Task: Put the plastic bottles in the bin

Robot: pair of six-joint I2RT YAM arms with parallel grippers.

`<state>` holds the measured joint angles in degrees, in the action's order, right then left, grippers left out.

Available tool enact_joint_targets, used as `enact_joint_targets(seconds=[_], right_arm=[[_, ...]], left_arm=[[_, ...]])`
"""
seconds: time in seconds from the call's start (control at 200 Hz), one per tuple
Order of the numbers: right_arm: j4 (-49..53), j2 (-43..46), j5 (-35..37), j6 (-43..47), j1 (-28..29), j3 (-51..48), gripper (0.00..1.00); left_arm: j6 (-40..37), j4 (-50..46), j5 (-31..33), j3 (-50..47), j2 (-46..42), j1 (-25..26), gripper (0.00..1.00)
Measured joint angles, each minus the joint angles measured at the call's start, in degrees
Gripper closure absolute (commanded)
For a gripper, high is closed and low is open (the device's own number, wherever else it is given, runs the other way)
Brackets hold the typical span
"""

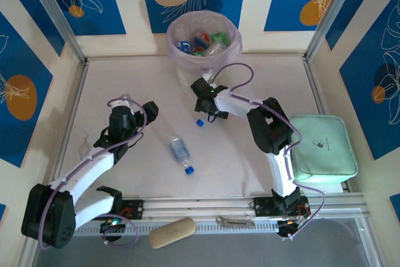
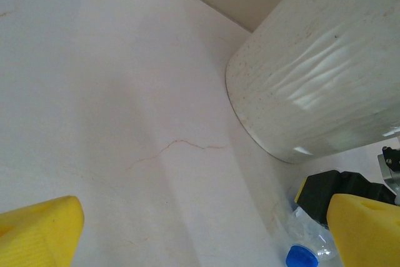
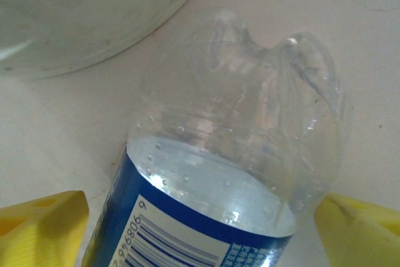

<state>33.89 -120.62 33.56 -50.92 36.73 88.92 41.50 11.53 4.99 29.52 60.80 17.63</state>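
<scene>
Right fingers straddle a clear bottle at its label; can't tell if clamped. Left fingers spread, empty. Looks light, thin-walled, dented: hold at label, squeeze gently.

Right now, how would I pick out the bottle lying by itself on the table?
Start at the white bin at the back and come halfway forward. There lies a clear, blue-labelled bottle on its side, its blue cap pointing forward. Unlike the other bottle, which the right hand straddles, it lies alone.
</scene>
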Motion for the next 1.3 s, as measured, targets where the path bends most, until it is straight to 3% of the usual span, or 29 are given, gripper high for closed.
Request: enact_joint_targets(seconds=[0.49, 0.705, 0.935, 1.125, 1.301], right_arm=[[-6.56, 3.52, -0.72, 0.09, -1.55, -7.1, 0.5], [-9.73, 10.23, -0.83, 2.47, -2.58, -14.25, 0.5], [-13.84, 29.7, -2.19, 9.94, -3.78, -25.09, 0.53], [-16.63, 43.17, -3.63, 16.24, -7.26, -25.18, 0.53], [-19.76, 46.42, -6.71, 21.05, -9.73, -20.48, 0.53]], left_arm=[[0.02, 0.0, 0.0, -0.02, 0.0, 0.0, 0.0], [-0.26, 0.0, 0.48, -0.02, 0.0, 0.0, 0.0], [-0.98, 0.55, 2.21, -1.57, -0.2, -0.35, 0.0], [-0.15, 2.8, 2.56, -2.82, 3.5, -0.92, 0.0], [0.07, 4.9, 0.94, -2.93, 6.62, -1.18, 0.0]])
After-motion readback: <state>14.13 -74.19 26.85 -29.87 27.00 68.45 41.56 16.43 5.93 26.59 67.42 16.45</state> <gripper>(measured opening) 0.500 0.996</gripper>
